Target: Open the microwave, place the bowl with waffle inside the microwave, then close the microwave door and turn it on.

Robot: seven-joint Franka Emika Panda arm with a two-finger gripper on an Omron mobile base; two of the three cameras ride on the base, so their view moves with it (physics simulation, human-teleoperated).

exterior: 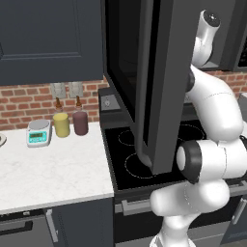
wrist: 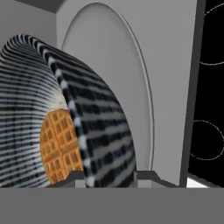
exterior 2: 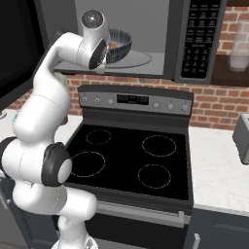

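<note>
The microwave (exterior 2: 146, 29) hangs over the stove with its cavity exposed. The microwave door (exterior: 159, 87) stands swung out to the left, edge-on in the left base view. Inside the cavity, over the round turntable (exterior 2: 138, 61), is the streaked dark bowl (exterior 2: 121, 43) (wrist: 96, 122) with the golden grid-patterned waffle (wrist: 61, 144) (exterior 2: 113, 46) in it. My gripper (wrist: 109, 177) reaches into the cavity and is shut on the bowl's rim, one fingertip inside the bowl and one outside. In the right base view my white wrist hides the bowl's left side. Whether the bowl touches the turntable I cannot tell.
The microwave's keypad (exterior 2: 199, 39) is to the right of the cavity. Below is a black stove (exterior 2: 129, 155) with several rings. The left counter (exterior: 48, 169) holds a scale (exterior: 38, 132), a yellow bottle (exterior: 61, 123) and a maroon bottle (exterior: 80, 120). A toaster (exterior 2: 242, 136) stands on the right.
</note>
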